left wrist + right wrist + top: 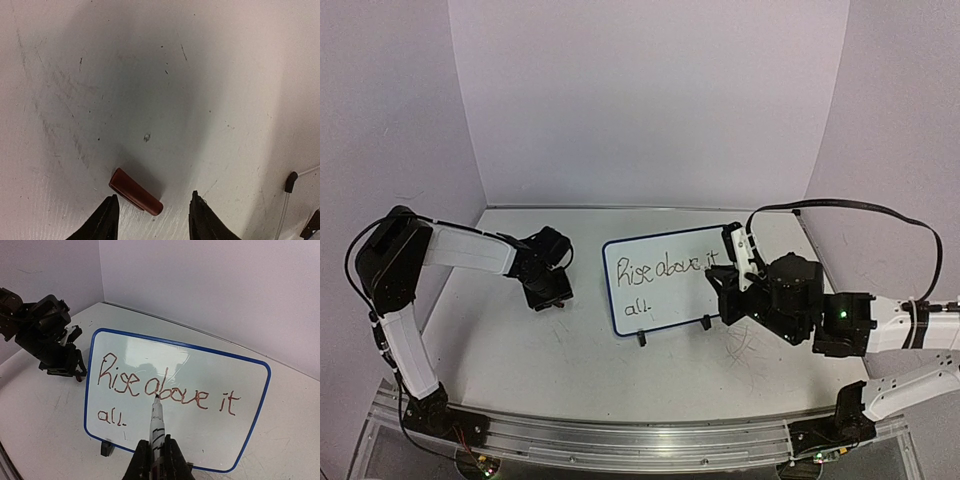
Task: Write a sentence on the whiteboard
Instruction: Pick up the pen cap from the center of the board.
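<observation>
I clamp the marker (156,422) in my right gripper (157,452), tip facing the finished sentence (167,390). My left gripper (152,210), half-spread, brackets the red cap (136,191) at 11 o'clock for pickup.

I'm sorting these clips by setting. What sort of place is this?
Probably a robot test cell in a lab: plain pale walls box in a scuffed white table, and a left arm and right arm are bolted to a metal rail at its near edge.

The whiteboard (665,300) stands on the table (570,370), right of the left hand (550,300).
</observation>
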